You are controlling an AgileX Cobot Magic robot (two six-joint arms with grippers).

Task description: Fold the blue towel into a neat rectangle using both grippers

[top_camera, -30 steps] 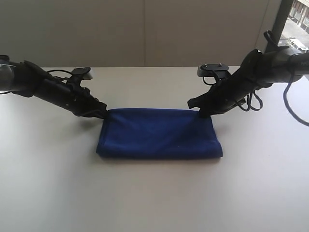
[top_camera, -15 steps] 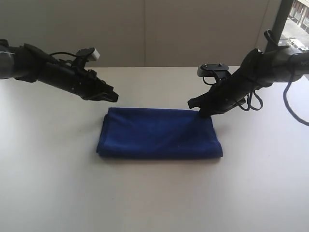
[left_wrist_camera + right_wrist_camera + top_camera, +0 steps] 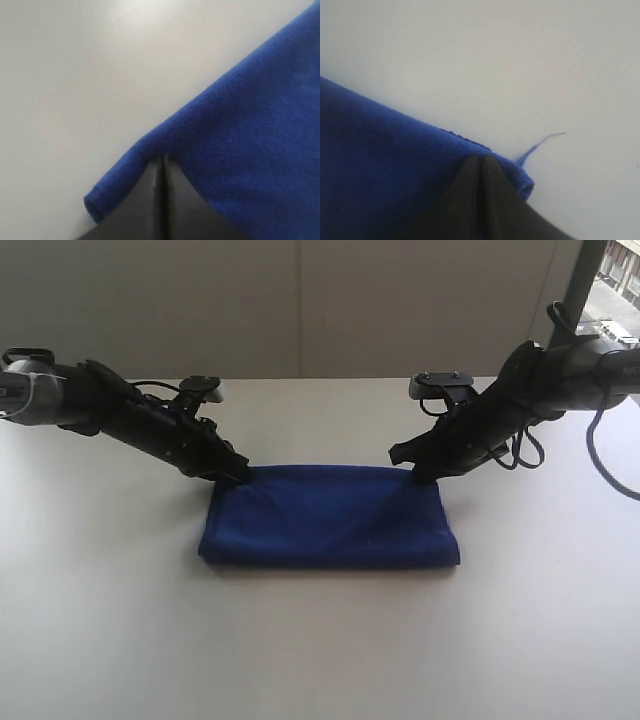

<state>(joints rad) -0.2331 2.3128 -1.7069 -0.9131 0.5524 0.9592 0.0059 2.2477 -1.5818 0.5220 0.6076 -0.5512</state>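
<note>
The blue towel [image 3: 330,515] lies folded as a wide rectangle on the white table [image 3: 320,640]. My left gripper [image 3: 240,476] is shut, its tips pressed against the towel's far left edge; in the left wrist view the towel [image 3: 250,125] curls over the closed tips of the left gripper [image 3: 162,160]. My right gripper [image 3: 418,478] is shut too, its tips down on the far right corner. In the right wrist view the towel [image 3: 380,165] bunches round the closed tips of the right gripper [image 3: 481,159]. No cloth shows between either pair of jaws.
A loose blue thread [image 3: 540,142] trails from the towel's corner onto the table. A pale wall [image 3: 300,300] rises behind the table's far edge. A dark post [image 3: 585,280] stands at the back right, with black cables [image 3: 600,455] hanging off the right arm.
My left gripper lifted off the towel's far left corner, then came back down a little further right on the far edge. The right gripper and the towel have stayed put.
</note>
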